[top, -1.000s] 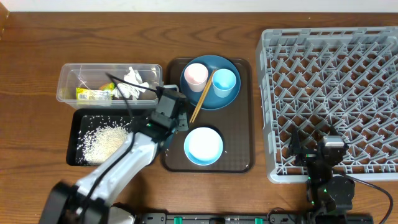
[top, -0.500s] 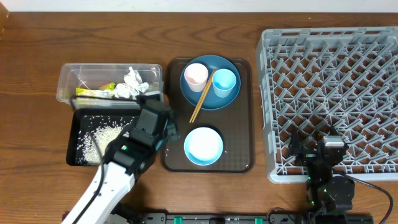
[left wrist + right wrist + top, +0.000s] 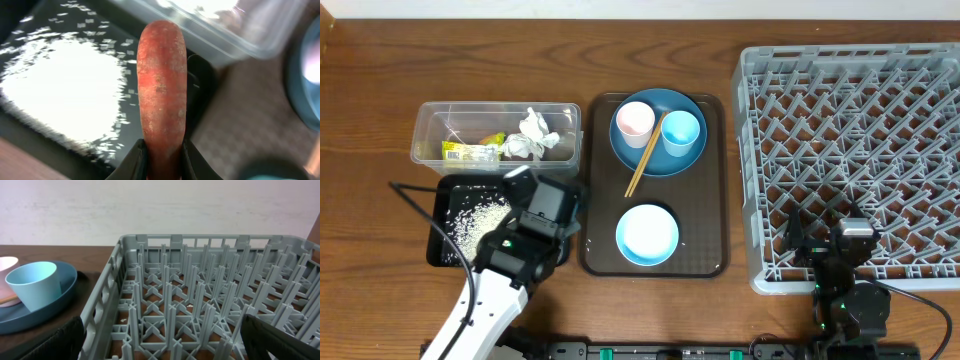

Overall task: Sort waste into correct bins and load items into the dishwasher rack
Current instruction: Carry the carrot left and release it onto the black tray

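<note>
Carrot in the left gripper (image 3: 162, 164), over the black tray (image 3: 437, 215).
Jaws pinched narrow on the butt end of a stubby, rough-skinned orange carrot (image 3: 161, 85); below it, a glossy tray with a heap of white rice (image 3: 60, 85). Right gripper (image 3: 160, 342) gapes wide at the grey peg-lattice rack (image 3: 200, 280).

White left arm (image 3: 482, 303), black cable (image 3: 420, 206)

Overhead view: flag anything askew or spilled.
The chopsticks lie slanted across the blue plate, lower ends poking past its rim over the brown tray. Rice is scattered, but inside the black tray. Nothing else stands out.
</note>
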Available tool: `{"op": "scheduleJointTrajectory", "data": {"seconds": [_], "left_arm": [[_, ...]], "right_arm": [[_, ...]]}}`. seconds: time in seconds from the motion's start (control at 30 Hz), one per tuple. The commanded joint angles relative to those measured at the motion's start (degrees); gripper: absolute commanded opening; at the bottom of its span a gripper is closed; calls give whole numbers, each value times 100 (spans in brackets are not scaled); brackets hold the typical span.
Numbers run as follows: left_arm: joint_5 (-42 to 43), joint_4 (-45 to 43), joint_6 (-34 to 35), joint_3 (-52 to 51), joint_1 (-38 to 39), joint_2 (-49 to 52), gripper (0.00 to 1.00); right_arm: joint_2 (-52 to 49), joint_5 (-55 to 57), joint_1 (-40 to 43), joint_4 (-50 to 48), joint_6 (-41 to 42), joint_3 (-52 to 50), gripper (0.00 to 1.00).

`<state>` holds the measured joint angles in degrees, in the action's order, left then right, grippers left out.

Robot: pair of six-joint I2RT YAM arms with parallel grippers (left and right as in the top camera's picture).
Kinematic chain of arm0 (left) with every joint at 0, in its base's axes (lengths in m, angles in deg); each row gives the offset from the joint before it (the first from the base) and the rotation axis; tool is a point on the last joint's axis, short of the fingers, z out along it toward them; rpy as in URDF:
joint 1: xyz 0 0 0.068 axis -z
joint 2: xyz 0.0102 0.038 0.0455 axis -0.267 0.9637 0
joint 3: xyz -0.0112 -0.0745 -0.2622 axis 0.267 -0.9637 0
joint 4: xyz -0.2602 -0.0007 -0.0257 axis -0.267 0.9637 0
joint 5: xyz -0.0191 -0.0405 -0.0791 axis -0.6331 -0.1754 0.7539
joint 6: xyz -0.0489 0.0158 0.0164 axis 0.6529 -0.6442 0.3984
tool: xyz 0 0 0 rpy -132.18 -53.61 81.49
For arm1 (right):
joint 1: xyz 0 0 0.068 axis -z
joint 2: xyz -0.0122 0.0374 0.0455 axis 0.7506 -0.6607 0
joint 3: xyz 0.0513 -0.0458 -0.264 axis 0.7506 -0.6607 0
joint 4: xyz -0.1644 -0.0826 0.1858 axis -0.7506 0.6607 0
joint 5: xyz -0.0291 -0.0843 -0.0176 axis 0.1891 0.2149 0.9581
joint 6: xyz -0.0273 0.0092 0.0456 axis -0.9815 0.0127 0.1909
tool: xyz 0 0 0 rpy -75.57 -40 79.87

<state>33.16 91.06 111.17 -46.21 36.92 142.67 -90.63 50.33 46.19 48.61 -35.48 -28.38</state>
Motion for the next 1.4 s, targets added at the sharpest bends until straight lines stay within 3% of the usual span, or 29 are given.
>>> {"op": "scheduleJointTrajectory", "data": {"seconds": [0.0, 0.2, 0.23, 0.37, 0.7, 1.13, 1.37], "left_arm": [[-326, 120, 562, -37, -391, 24, 7], [-179, 50, 1259, -125, -1102, 306, 8], [-116, -9, 1272, -125, -1185, 374, 13], [140, -319, 1270, -125, -1438, 765, 12], [256, -1211, 1274, -127, -1488, 1891, 11], [254, -1663, 1379, -125, -1495, 2352, 12], [254, -1694, 1333, -125, -1495, 2347, 29]], "right_arm": [[-2, 17, -52, 7, 17, -20, 99], [-2, 17, -52, 7, 17, -20, 99], [-2, 17, -52, 7, 17, -20, 99], [-2, 17, -52, 7, 17, -20, 99], [-2, 17, -52, 7, 17, -20, 99], [-2, 17, -52, 7, 17, -20, 99], [-2, 17, -52, 7, 17, -20, 99]]}}
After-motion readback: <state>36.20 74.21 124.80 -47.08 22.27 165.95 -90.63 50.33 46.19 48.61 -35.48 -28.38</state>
